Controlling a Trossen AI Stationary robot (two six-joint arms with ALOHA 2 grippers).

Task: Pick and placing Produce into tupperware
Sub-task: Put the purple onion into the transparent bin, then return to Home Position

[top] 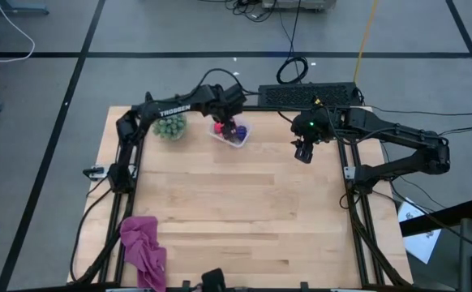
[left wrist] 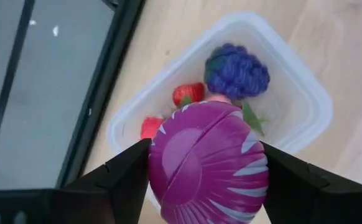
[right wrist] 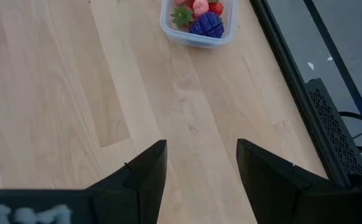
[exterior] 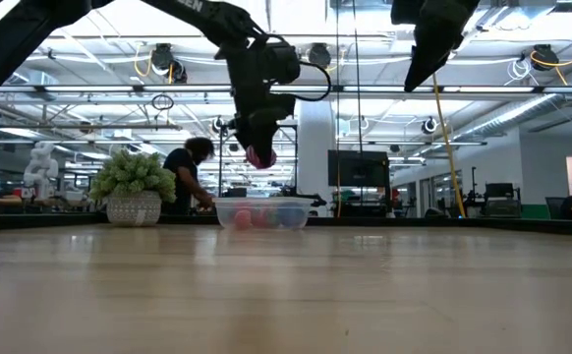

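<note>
The clear tub [top: 232, 132] sits near the table's far edge, next to the green plant [top: 169, 126]. Inside it lie a blue-purple berry [left wrist: 237, 70], red pieces [left wrist: 188, 93] and a pink piece [right wrist: 201, 7]. My left gripper [left wrist: 206, 168] hangs above the tub, shut on a magenta-striped toy vegetable [left wrist: 207, 163]; the low view shows it [exterior: 259, 156] held well above the tub [exterior: 262, 213]. My right gripper [right wrist: 201, 165] is open, raised over the table's far right part [top: 303, 152], empty. My left gripper pinches the magenta-striped vegetable by its two opposite sides [left wrist: 157, 155], one finger on each side. The fingers point down from above. The vegetable is lifted clear, straight over the tub's open top.
A magenta cloth [top: 143, 247] lies crumpled at the table's near left corner. A black perforated box rests beyond the far edge. One person stands and one sits in the room behind [exterior: 190, 172]. Bare wood spreads across the table's middle [top: 244, 203].
</note>
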